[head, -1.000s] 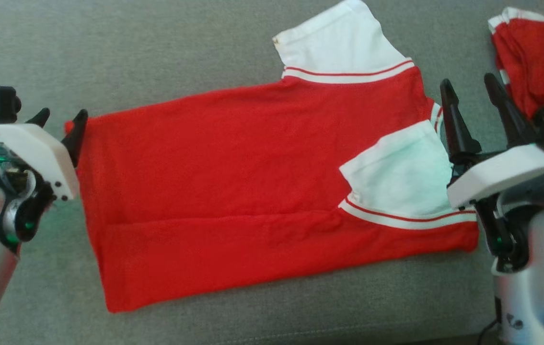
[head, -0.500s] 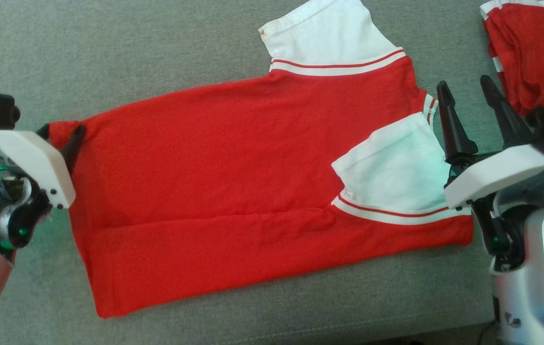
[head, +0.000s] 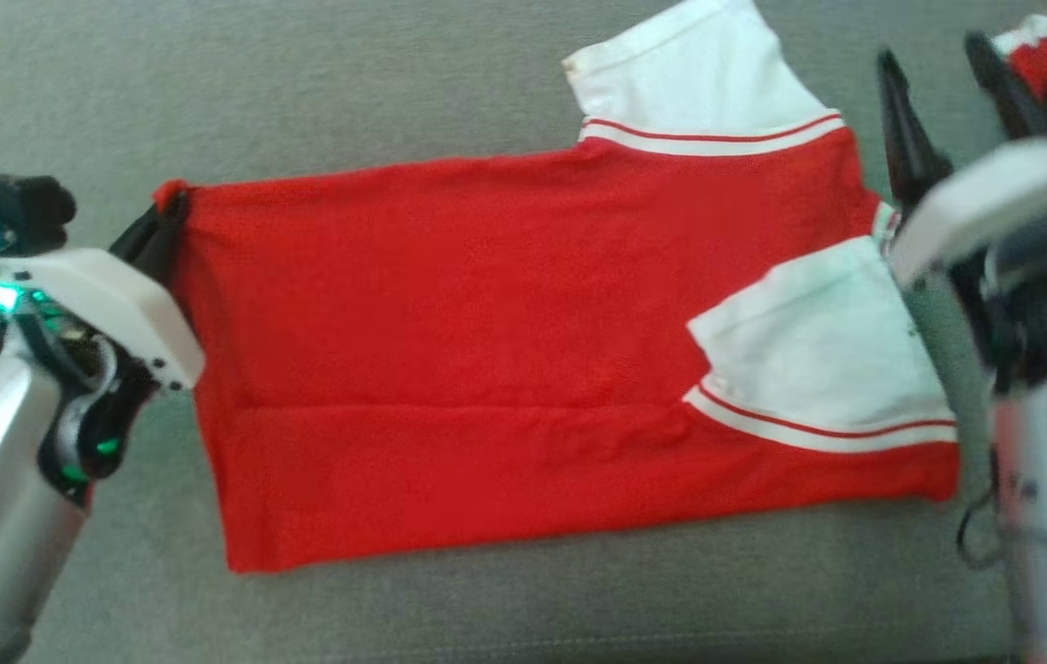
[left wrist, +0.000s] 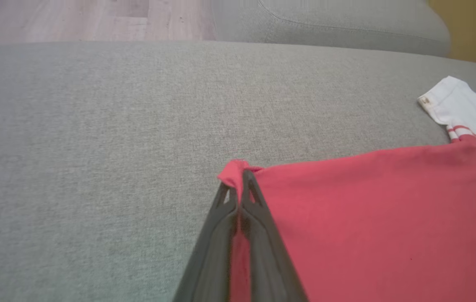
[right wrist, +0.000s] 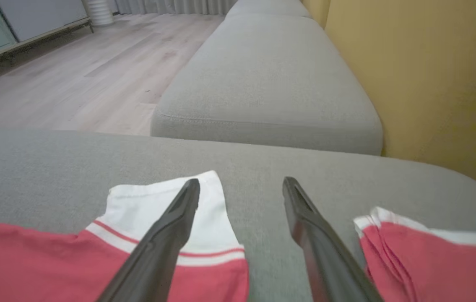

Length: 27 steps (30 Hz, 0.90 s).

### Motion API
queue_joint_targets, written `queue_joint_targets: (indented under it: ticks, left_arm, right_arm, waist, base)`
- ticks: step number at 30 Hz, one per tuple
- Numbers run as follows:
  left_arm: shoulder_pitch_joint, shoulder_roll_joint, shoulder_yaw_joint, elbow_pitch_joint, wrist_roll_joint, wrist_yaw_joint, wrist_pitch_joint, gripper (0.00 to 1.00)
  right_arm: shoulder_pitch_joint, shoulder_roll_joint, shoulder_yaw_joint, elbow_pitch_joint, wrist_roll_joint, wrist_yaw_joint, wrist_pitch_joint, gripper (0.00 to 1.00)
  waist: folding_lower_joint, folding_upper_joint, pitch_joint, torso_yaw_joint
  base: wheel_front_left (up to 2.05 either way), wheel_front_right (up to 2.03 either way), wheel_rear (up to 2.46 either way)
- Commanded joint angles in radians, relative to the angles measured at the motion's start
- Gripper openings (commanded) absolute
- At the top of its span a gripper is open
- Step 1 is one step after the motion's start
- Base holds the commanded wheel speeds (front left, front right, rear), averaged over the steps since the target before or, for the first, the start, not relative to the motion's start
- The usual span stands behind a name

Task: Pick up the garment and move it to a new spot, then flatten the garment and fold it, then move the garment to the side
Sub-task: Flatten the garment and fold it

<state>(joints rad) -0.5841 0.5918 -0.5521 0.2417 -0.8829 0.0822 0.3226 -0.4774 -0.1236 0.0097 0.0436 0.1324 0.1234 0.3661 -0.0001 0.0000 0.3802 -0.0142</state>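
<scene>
Garment [head: 486, 369] lies half-folded on the sofa [head: 302, 92], one corner pinched in the left gripper [left wrist: 241, 184]; the right gripper [right wrist: 241, 181] hangs wide open, empty. A pull on that thin pinch alone could slip free or skew the fold.

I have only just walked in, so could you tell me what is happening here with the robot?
The robot is folding a red and white shirt that lies flat on a grey sofa cushion, with one sleeve already turned in over the body. Its left gripper is shut on the shirt's far hem corner. Its right gripper hangs open at the shirt's other end, holding nothing. Another red and white garment lies bunched just beyond it.
</scene>
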Motion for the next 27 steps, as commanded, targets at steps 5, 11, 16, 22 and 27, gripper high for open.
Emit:
queue_joint_targets:
  ticks: [5, 11, 16, 22, 27]
  left_arm:
    - [-0.041, -0.005, 0.040, -0.087, 0.035, 0.014, -0.062, 0.00]
    - [-0.070, -0.056, 0.019, -0.113, 0.049, 0.015, -0.087, 0.00]
    - [-0.104, -0.099, -0.005, -0.103, 0.063, 0.001, -0.109, 0.00]
    - [-0.130, -0.132, -0.022, -0.068, 0.068, -0.016, -0.126, 0.00]
    - [-0.137, -0.136, -0.024, -0.043, 0.066, -0.025, -0.134, 0.00]
  right_arm:
    - [-0.279, -0.049, 0.072, 0.158, -0.022, 0.007, 0.115, 1.00]
    - [-0.444, -0.065, 0.074, 0.336, -0.064, 0.007, 0.187, 1.00]
    - [-0.534, -0.083, 0.042, 0.475, -0.098, 0.007, 0.226, 1.00]
    - [-0.575, -0.083, 0.027, 0.586, -0.119, 0.007, 0.240, 1.00]
    - [-0.574, -0.075, 0.046, 0.644, -0.095, 0.007, 0.277, 0.80]
  waist:
    - [0.0001, 0.0000, 0.049, 0.085]
    - [0.0001, 0.0000, 0.102, 0.145]
    - [0.0001, 0.0000, 0.142, 0.194]
    - [0.0001, 0.0000, 0.161, 0.220]
    - [0.0001, 0.0000, 0.161, 0.217]
  base:
    - [0.00, 0.00, 0.00]
    - [0.00, 0.00, 0.00]
    - [0.00, 0.00, 0.00]
    - [0.00, 0.00, 0.00]
    - [0.00, 0.00, 0.00]
